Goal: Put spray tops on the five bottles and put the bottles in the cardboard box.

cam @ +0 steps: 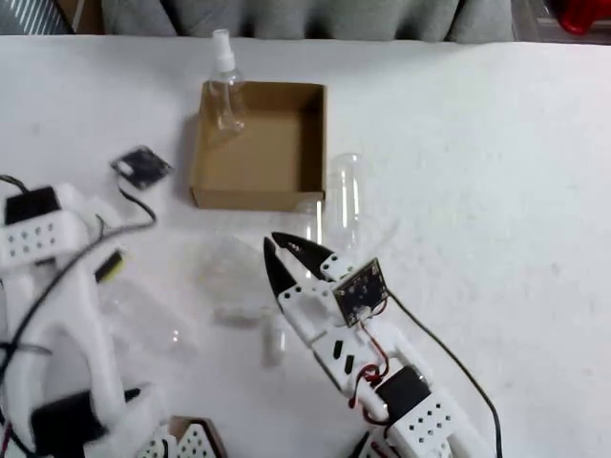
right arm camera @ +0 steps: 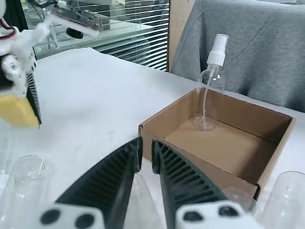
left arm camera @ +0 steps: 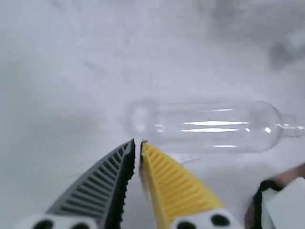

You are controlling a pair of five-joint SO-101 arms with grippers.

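One spray-topped bottle (cam: 226, 91) stands upright in the far-left corner of the cardboard box (cam: 248, 197). A topless clear bottle (cam: 344, 196) lies on the white table (cam: 477, 143), just beside the box's right wall. The right gripper (right arm camera: 145, 141) hangs near the box's front edge, its black jaws drawn almost together on nothing. The left gripper (left arm camera: 138, 143) has its grey and yellow jaws pressed nearly together, also empty, with the tips just beside another lying bottle (left arm camera: 209, 126). No print is legible.
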